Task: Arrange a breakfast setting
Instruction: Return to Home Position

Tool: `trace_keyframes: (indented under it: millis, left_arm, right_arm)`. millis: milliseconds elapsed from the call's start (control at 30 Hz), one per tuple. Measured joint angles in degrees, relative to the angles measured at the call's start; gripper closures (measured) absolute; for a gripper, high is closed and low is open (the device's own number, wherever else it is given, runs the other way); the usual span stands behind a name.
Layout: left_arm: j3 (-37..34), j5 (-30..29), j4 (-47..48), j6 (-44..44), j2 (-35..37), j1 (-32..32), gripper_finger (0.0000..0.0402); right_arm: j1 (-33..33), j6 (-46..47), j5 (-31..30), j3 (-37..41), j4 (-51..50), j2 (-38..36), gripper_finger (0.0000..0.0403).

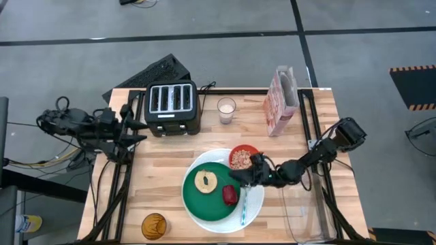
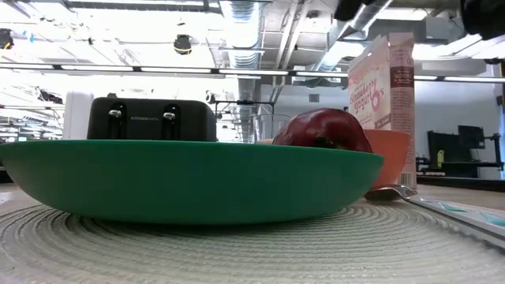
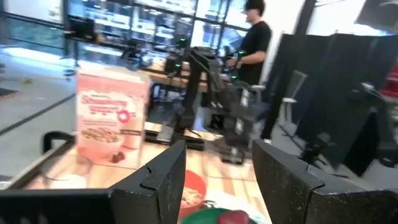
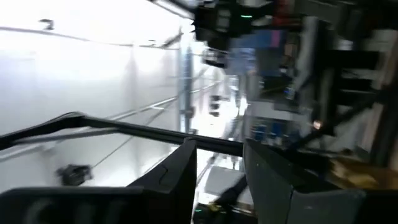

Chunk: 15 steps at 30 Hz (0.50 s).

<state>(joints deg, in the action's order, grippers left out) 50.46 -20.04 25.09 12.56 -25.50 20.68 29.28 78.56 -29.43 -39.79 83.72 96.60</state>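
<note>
A wooden table (image 1: 153, 173) is standing on a grey floor. A busy workshop is opening behind it, where a person (image 3: 254, 37) in dark clothes is standing. At the table's left edge the left gripper (image 3: 218, 148) is waiting, its fingers (image 3: 158, 183) spread apart with nothing between them. Just to its right the black toaster (image 1: 172, 107) is sitting at the far left of the table. A glass of orange-brown drink (image 1: 154, 226) is standing at the near left edge.

In the middle, toward the near side, the white round mat (image 1: 256, 201) is lying flat and carrying the green plate (image 1: 197, 204) on its left part. On that plate the round toasted bread (image 1: 206, 181) is lying to the left and the dark-red apple (image 1: 229, 195) is resting just to its right. The blue-handled spoon (image 1: 244, 209) is lying on the mat just right of the plate. The red bowl (image 2: 390, 154), filled with cereal, is sitting at the mat's far right edge.

Farther back a glass of milk (image 1: 226, 109) and a pink cereal box (image 1: 281, 102) are standing upright. The right gripper (image 4: 219, 144) is hovering over the mat's right side, on the near side of the bowl. Its fingers (image 4: 177, 180) are parted and holding nothing, and its arm is reaching in from the table's right edge.
</note>
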Motion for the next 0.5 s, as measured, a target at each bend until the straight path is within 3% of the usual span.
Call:
trace_keyframes:
  millis: [133, 500]
  left_arm:
    - [-5.72, 2.64, -2.97, 0.15, 5.43, 0.37, 0.0231]
    - [-22.48, 2.82, -7.02, 1.48, 19.0, 0.35, 0.0231]
  right_arm:
    - [-2.05, -2.54, 1.33, 0.0, 3.96, 0.0, 0.025]
    - [-5.69, -2.74, 1.27, -0.98, 5.9, 0.0, 0.025]
